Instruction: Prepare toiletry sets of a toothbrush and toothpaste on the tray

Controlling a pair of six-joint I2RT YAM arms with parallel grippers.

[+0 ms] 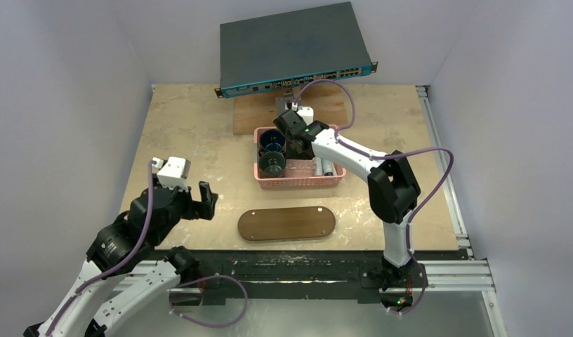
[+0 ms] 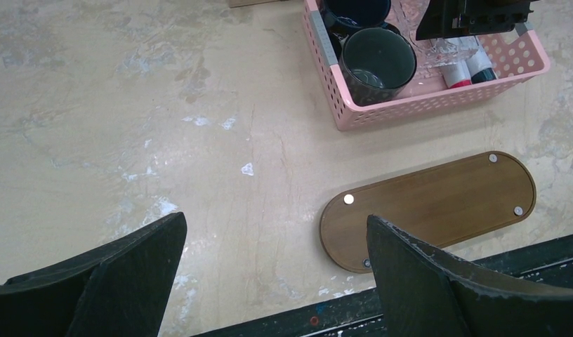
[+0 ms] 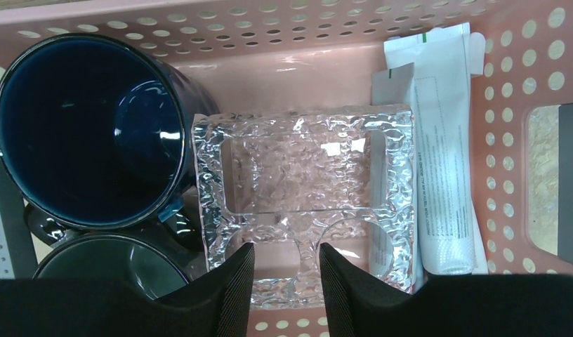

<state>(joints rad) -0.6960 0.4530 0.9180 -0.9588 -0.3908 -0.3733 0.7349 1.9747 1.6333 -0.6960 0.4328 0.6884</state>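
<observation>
The dark-brown oblong tray [image 1: 286, 223] [image 2: 438, 203] lies bare near the table's front edge. White toiletry packets and a tube [image 3: 445, 175] [image 2: 466, 70] lie along the right wall of the pink basket [image 3: 269, 63] [image 1: 298, 181]. I cannot tell toothbrush from toothpaste. My right gripper [image 3: 286, 281] [image 1: 295, 144] reaches down into the basket. Its jaws stand partly apart, straddling a bar of a clear rippled plastic holder [image 3: 305, 182], with gaps showing beside the fingers. My left gripper [image 2: 277, 274] [image 1: 199, 200] hangs wide open and holds nothing, over bare table left of the tray.
Two dark mugs [image 3: 87, 126] [image 3: 108, 270] fill the basket's left half, close to my right gripper's left finger. A grey network switch [image 1: 294, 45] sits on a wooden block behind the basket. A metal rail runs along the table's right edge [image 1: 445, 161].
</observation>
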